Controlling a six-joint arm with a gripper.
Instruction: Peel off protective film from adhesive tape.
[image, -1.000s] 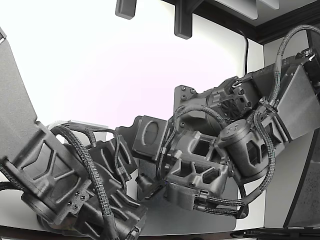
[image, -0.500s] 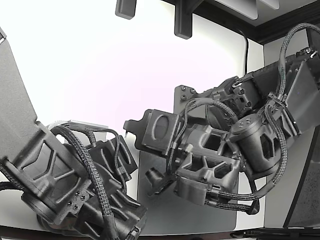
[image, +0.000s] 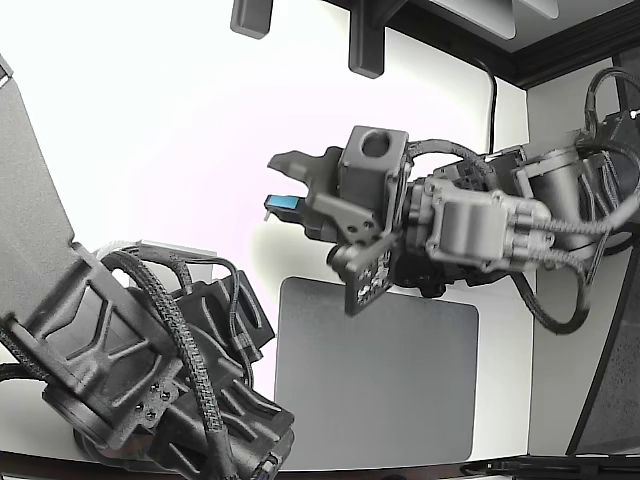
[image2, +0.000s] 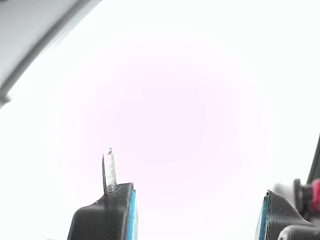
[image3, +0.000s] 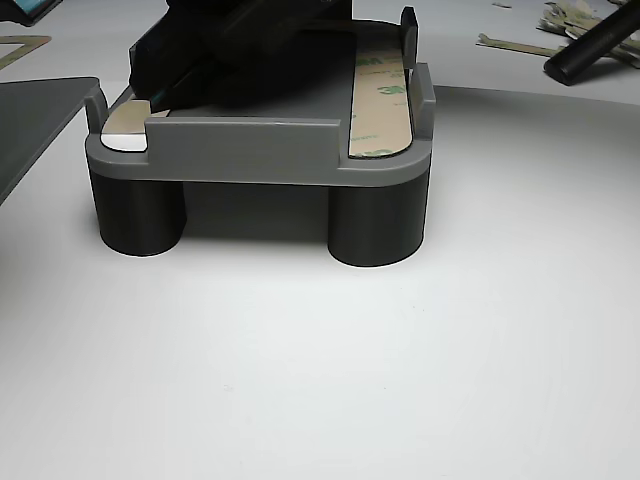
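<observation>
Above the white surface, hand (image2: 197, 210) spread open, perhaps film sliver (image2: 109, 170) on one finger

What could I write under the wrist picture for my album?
The open tool, with blue pads, over a bright white surface, a thin strip poking up from one finger.

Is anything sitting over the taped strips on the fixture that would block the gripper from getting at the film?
In the other view, a dark blurred shape covers the fixture's middle and part of the pale strip. The printed strip lies uncovered. The gripper is open, holding nothing.
</observation>
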